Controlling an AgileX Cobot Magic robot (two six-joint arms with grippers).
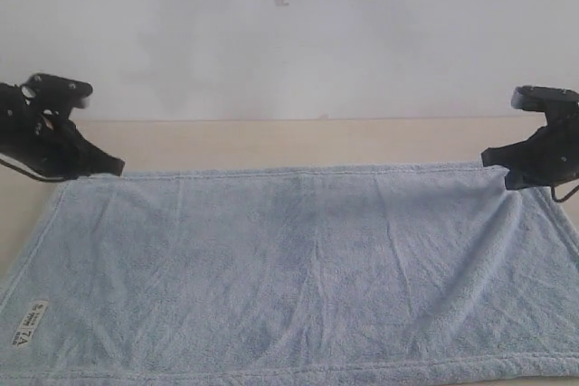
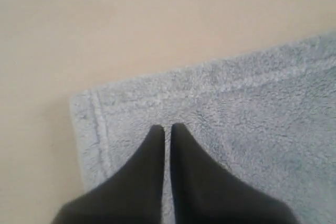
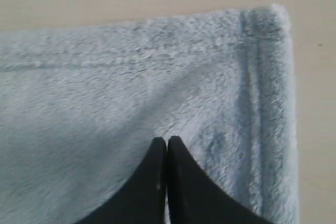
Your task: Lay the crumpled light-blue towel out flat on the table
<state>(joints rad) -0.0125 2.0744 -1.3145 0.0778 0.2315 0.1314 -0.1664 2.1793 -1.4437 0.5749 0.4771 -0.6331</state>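
Observation:
The light-blue towel [image 1: 298, 268] lies spread out across the beige table [image 1: 271, 142], its white label [image 1: 29, 323] at the near left corner. My left gripper [image 1: 116, 167] sits at the far left corner; in the left wrist view the left gripper [image 2: 168, 126] has its fingers nearly together, above the towel [image 2: 252, 108] just inside the hem. My right gripper [image 1: 508, 178] is at the far right corner, and creases fan out from it. In the right wrist view the right gripper [image 3: 167, 138] is shut above the towel [image 3: 105, 87].
A bare strip of table [image 2: 105, 24] runs behind the towel's far edge up to the white-grey wall [image 1: 289, 33]. The towel's near edge reaches the bottom of the exterior view, and its right side runs past the frame edge.

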